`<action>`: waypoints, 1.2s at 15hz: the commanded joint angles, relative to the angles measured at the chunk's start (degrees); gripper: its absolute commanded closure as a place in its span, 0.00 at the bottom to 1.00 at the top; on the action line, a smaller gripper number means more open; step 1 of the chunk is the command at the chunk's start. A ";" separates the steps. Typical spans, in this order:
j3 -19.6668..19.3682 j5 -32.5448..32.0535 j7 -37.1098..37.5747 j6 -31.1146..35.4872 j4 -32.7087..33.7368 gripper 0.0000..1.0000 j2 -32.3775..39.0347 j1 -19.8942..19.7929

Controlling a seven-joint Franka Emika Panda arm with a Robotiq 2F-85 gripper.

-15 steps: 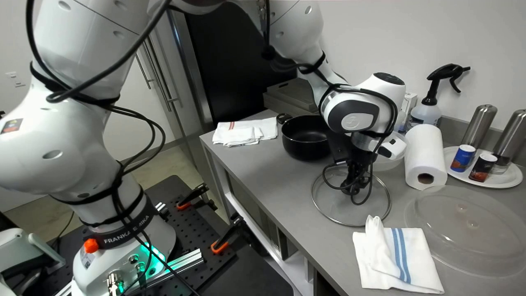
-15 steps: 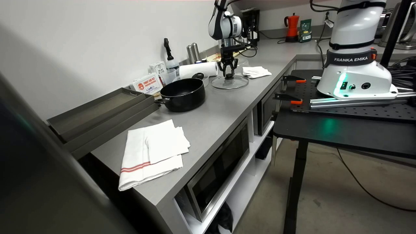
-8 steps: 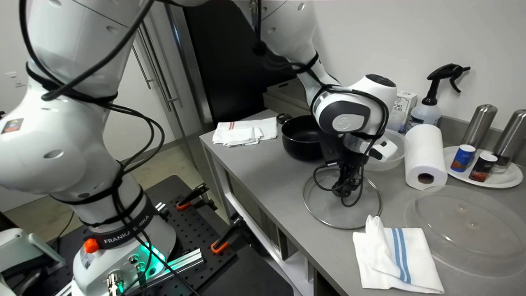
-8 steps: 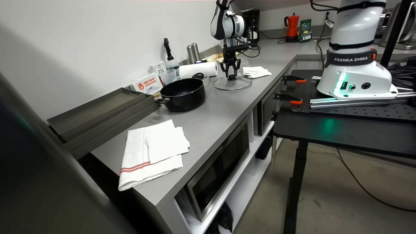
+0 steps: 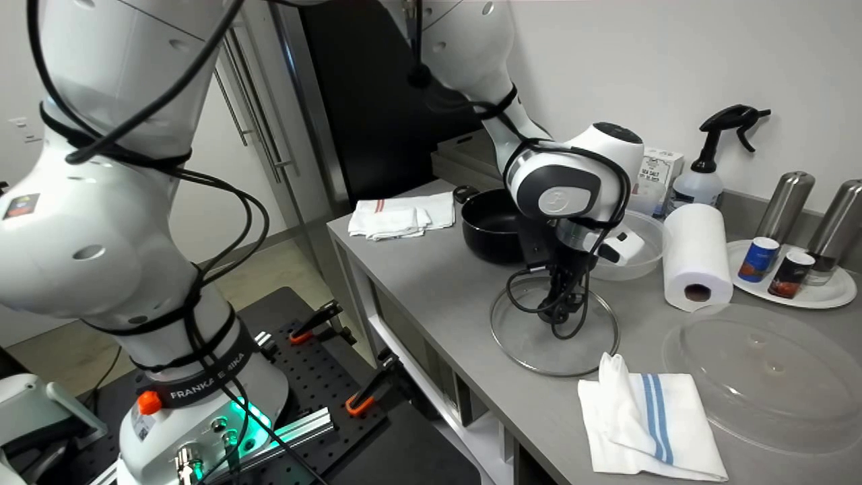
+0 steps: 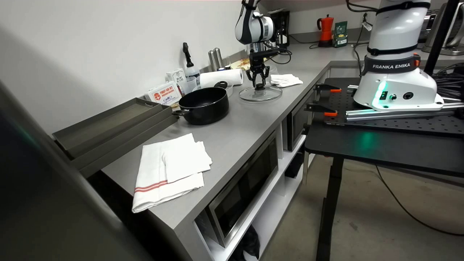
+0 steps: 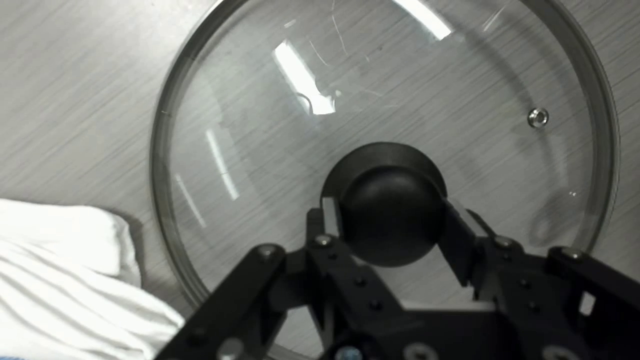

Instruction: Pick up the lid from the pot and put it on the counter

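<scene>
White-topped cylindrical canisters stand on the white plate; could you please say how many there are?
2, both on the white plate: a blue canister and, beside it, a black-and-red canister. Any behind the tall silver metal cylinders would be hidden.

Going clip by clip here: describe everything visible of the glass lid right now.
The lid is round and clear, glass-looking, with glare streaks, a grey, metal-looking rim, a small shiny ring near the edge, likely a vent, and a black centre knob, uppermost. The gripper grips the knob from both sides. The lid looks level and is off the pot, over the counter beside the blue-striped towel; whether it rests there or hangs slightly above, I cannot tell.
</scene>
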 commanded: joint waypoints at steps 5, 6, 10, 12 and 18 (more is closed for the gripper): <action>-0.05 -0.37 -0.45 0.77 -2.57 0.75 -2.85 0.50; -0.05 -0.36 -0.46 0.78 -2.61 0.75 -2.88 0.50; -0.03 -0.35 -0.46 0.77 -2.71 0.75 -3.08 0.52; 0.00 -0.35 -0.46 0.75 -2.77 0.67 -3.23 0.53; 0.05 -0.34 -0.45 0.70 -2.95 0.25 -3.67 0.57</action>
